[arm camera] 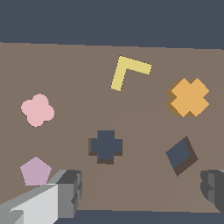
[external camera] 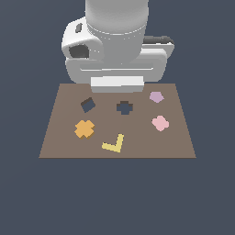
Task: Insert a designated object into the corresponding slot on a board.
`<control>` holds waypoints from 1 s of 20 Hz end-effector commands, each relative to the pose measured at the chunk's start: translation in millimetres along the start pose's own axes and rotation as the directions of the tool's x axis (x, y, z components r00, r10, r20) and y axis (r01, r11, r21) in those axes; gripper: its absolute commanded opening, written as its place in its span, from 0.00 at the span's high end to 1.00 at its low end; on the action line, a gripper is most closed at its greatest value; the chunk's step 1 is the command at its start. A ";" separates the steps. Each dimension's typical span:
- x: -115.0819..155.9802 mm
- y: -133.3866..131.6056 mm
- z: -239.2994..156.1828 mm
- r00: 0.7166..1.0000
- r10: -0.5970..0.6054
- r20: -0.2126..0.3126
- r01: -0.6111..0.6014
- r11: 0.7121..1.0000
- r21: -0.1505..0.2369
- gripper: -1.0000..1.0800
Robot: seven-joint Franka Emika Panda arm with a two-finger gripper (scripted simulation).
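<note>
Beyond the tool (arm camera: 142, 192), whose fingers stand wide and hold nothing, the cross (arm camera: 189, 97) lies flat on the board (arm camera: 65, 65), apart from the slot (arm camera: 106, 146). A descent off-centre could nudge the cross aside, or a grip at the wrong angle could jam it at the slot's edges. Around the board is plain dark surface.

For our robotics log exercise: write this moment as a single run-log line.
gripper: open, empty, above board | orange cross: on board, not grasped | cross slot: empty | stage: before pickup
</note>
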State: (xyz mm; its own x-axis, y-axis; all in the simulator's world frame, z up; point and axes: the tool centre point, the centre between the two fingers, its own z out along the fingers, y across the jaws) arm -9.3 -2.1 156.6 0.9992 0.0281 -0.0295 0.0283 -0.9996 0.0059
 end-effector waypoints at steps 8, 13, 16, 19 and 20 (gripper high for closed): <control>0.6 4.3 3.6 1.000 -0.026 -0.001 0.026 1.000 0.000 0.04; 2.0 12.7 10.5 0.997 -0.077 -0.003 0.077 0.997 -0.001 0.04; 3.7 19.8 16.5 0.993 -0.120 -0.005 0.120 0.993 -0.001 0.04; 6.2 28.5 23.9 0.985 -0.173 -0.007 0.173 0.985 -0.002 0.04; 7.3 31.7 26.6 0.981 -0.193 -0.007 0.193 0.981 -0.002 0.04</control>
State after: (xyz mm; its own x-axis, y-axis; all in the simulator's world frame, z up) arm -3.2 -29.0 134.1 0.9810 0.1925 -0.0235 0.1926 -0.9813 0.0026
